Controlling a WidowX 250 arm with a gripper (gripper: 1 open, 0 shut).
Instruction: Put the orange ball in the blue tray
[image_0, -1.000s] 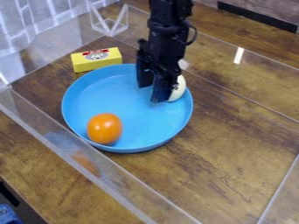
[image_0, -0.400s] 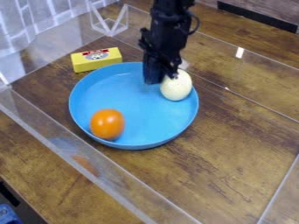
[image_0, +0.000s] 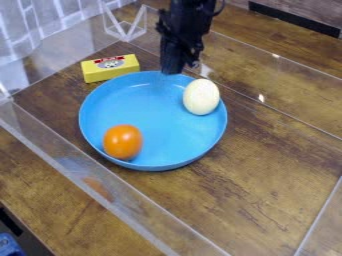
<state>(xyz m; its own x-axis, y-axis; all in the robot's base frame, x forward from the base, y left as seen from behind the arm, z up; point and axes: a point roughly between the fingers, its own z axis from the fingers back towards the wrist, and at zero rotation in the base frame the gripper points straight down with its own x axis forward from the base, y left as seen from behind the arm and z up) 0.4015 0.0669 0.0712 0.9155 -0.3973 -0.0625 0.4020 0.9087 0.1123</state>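
The hand (image_0: 179, 66) is hanging with its fingers drawn together on nothing, pointing down over the far rim of the blue tray (image_0: 94, 108). Just beneath and to the right of it, a cream-white egg (image_0: 201, 96) is sitting inside the tray against its far right wall, apart from the fingertips. The orange ball (image_0: 123, 142) is resting in the tray near its front left rim, well apart from the egg. Outside the tray, a yellow block (image_0: 110, 67) is lying on the wooden bench (image_0: 267, 180) toward the far left corner
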